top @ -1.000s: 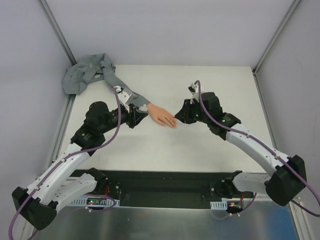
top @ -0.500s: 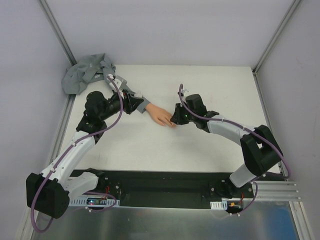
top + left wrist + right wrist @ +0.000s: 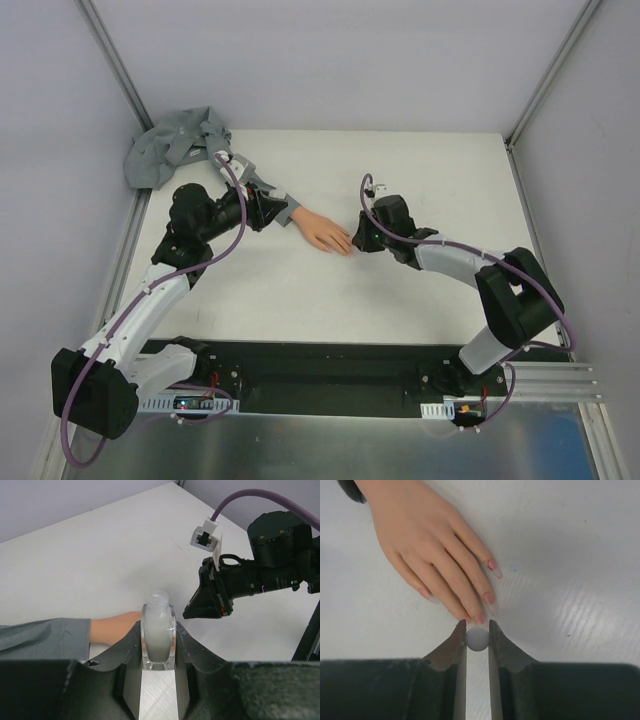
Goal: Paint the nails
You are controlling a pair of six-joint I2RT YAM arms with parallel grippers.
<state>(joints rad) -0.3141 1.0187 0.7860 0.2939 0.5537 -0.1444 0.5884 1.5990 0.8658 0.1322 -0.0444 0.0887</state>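
Observation:
The peach mannequin hand (image 3: 323, 232) lies flat on the white table, coming out of the grey sleeve (image 3: 250, 188). In the right wrist view its hand (image 3: 427, 535) points at my gripper, and its pinkish nails (image 3: 489, 598) show on the fingertips. My right gripper (image 3: 477, 626) is shut on a small grey round cap (image 3: 478, 639), right at the middle fingertips; what is below the cap is hidden. It sits just right of the fingertips in the top view (image 3: 360, 240). My left gripper (image 3: 158, 627) is shut on a small clear-white bottle (image 3: 158, 637) held upright by the wrist (image 3: 274, 212).
The rest of the grey sleeve fabric (image 3: 170, 150) is bunched at the table's far left corner. Grey walls with metal posts (image 3: 115, 70) close in the table on three sides. The right arm's camera and purple cable (image 3: 240, 505) show in the left wrist view.
My left gripper with the bottle has moved toward the sleeve end. My right gripper has come in low at the fingertips, then shifted slightly right. The hand has stayed put.

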